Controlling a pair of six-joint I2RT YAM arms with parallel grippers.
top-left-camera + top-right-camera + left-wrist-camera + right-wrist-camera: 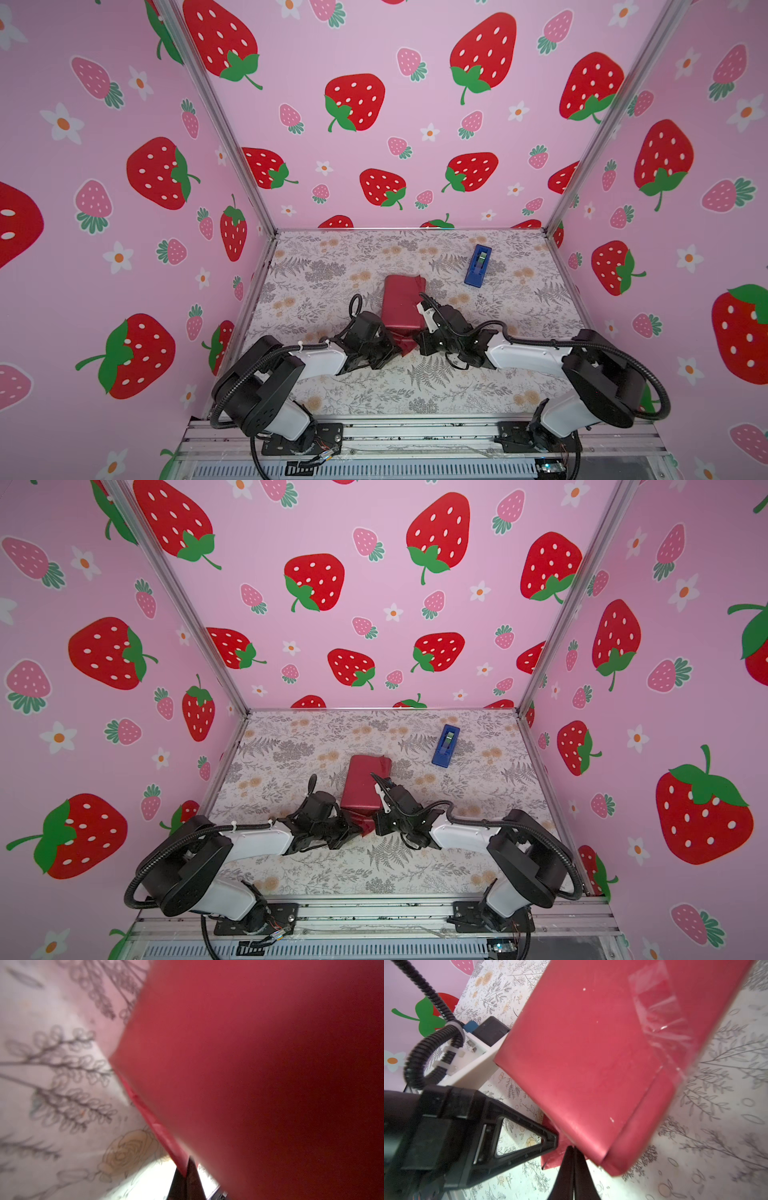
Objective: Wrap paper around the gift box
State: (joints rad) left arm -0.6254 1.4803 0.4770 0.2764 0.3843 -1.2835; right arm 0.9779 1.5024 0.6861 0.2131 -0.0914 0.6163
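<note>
Top views both put the paper (pixel 401 303) parcel on the flowery worktop (pixel 332 266), a bit below the middle of the frame. The gift box is fully hidden inside it, so nobody's seeing the box itself. The parcel's long axis runs near enough straight up and down the frame, from the back wall toward the arms.

What the next move hangs on, by the look of it, is the loose unfolded tail of paper sticking out of that lower end, and both pincers sit right at it. The left pincer (pixel 395 351) comes in from the lower left and the right pincer (pixel 419 340) from the lower right. The tail is between them, and neither is clearly nearer. The blue tape dispenser (pixel 478 266) is well apart, up and to the right of the parcel.

Left wrist view is mostly blurry red. It does show the left pincer (pixel 185 1169) closed with a thin paper edge running in between its tips, so it looks clamped on the paper.

Right wrist view gives what the top views can't: a clear tape strip (pixel 656 1007) stuck over the seam of the parcel. It also shows the right pincer (pixel 572 1153) with jaws pressed together, tips up against the tail. Whether any paper is nipped in there, can't tell. Best guess is the end flap gets folded next.
</note>
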